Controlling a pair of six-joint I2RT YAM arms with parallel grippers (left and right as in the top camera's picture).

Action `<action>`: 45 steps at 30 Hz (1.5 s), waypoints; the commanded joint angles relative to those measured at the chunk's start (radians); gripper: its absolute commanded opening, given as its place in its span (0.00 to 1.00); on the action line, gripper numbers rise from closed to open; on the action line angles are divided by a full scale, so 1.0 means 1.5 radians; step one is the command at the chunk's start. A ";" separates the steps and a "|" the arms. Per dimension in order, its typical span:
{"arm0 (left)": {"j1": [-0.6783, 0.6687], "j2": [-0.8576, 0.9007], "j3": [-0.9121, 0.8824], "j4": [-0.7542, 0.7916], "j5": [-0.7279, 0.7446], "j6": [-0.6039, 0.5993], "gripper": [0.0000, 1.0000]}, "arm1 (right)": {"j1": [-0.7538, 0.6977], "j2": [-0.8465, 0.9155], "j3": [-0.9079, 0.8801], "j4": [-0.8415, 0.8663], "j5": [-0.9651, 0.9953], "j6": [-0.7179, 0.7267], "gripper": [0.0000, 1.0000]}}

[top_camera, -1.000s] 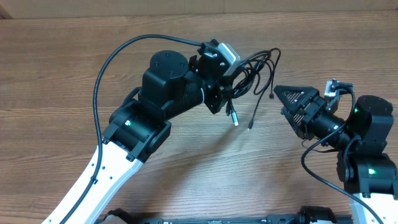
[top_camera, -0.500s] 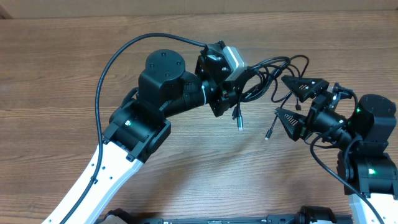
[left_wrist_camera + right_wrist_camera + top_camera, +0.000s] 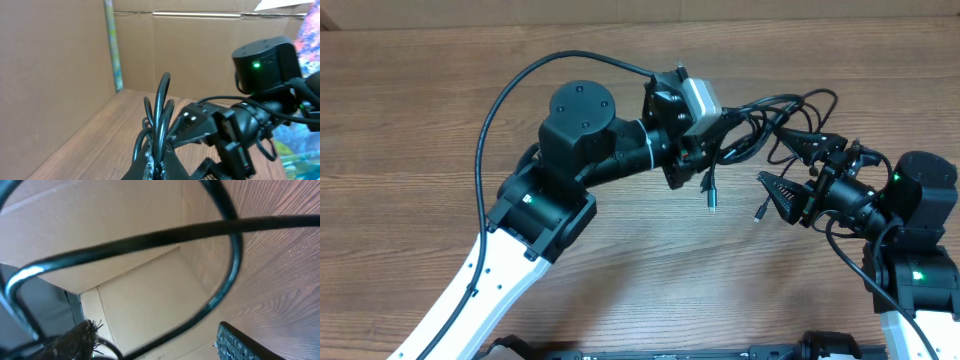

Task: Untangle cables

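Observation:
The cables (image 3: 760, 102) are thin black cords bunched into loops and held up off the wooden table (image 3: 440, 120). My left gripper (image 3: 702, 155) is shut on the bundle; in the left wrist view its fingertips (image 3: 150, 167) pinch the cords (image 3: 161, 115). Two plug ends (image 3: 711, 203) (image 3: 758, 213) dangle below the bundle. My right gripper (image 3: 792, 165) is open, its fingers standing on either side of loops at the bundle's right. In the right wrist view one cord (image 3: 220, 295) curves through the gap of that gripper (image 3: 155, 345), touching neither pad.
A thick black wire (image 3: 500, 100) arcs over the left arm. Cardboard walls (image 3: 60, 65) stand round the far side of the table. The two grippers are close together right of centre.
My left gripper carried the bundle to the right. The right gripper turned, moved in round the loops, and its fingers have narrowed a little since half a second ago.

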State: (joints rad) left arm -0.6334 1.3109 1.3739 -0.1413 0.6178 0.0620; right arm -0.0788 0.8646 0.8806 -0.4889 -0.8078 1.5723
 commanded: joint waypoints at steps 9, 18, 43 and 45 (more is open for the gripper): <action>-0.030 -0.010 0.013 -0.001 0.021 0.014 0.04 | -0.001 -0.007 0.007 0.009 -0.006 0.035 0.32; -0.029 -0.010 0.013 -0.012 0.019 0.014 0.04 | -0.001 -0.007 0.007 0.009 -0.033 0.034 0.04; -0.016 -0.010 0.013 0.101 0.020 0.076 0.04 | -0.001 0.027 0.007 0.115 -0.056 0.279 0.71; -0.016 -0.010 0.013 0.097 0.020 0.076 0.04 | -0.001 0.031 0.007 0.147 -0.059 0.296 0.59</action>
State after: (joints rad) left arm -0.6651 1.3109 1.3739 -0.0044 0.6334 0.1791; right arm -0.0788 0.9051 0.8806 -0.3031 -0.8768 1.9144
